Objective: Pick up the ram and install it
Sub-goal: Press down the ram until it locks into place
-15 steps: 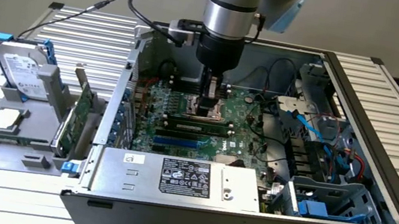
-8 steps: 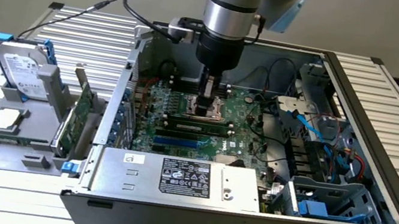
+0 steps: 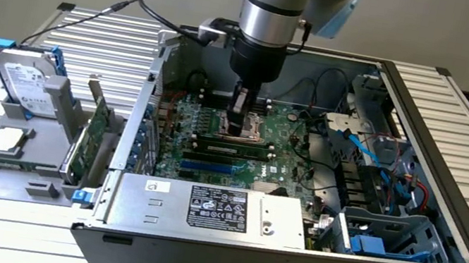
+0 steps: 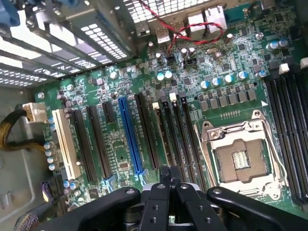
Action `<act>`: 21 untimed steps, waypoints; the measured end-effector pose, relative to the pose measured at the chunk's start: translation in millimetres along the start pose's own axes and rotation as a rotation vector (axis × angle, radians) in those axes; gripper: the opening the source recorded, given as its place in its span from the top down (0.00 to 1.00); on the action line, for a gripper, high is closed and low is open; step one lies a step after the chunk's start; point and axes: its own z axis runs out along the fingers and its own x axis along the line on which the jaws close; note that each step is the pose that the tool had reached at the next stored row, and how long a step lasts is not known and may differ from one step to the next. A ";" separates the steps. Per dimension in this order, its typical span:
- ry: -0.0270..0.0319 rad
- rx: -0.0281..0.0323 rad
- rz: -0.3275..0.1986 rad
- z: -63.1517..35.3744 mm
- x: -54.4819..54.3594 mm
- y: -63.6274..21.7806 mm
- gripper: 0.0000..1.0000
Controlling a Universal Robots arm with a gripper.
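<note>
In the exterior view the ram (image 3: 233,149), a narrow green stick with black chips, lies along a memory slot on the motherboard (image 3: 201,162) inside the open computer case. My gripper (image 3: 237,129) hangs just above and behind it, by the CPU socket (image 3: 253,122). In the wrist view my gripper (image 4: 168,174) is shut, its black fingers (image 4: 159,202) pressed together over the long black memory slots (image 4: 177,130) beside the CPU socket (image 4: 239,160). I see nothing between the fingers, and I cannot tell whether they touch the ram.
A green expansion card (image 3: 93,136) and a hard drive (image 3: 29,79) stand on a grey holder left of the case. The power supply (image 3: 212,208) fills the case's near side, a blue drive cage (image 3: 388,236) its right. Cables (image 3: 375,148) run along the right wall.
</note>
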 end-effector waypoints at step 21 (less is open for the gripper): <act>-0.0145 -0.0448 0.342 4.3 -0.6 -0.2 0.89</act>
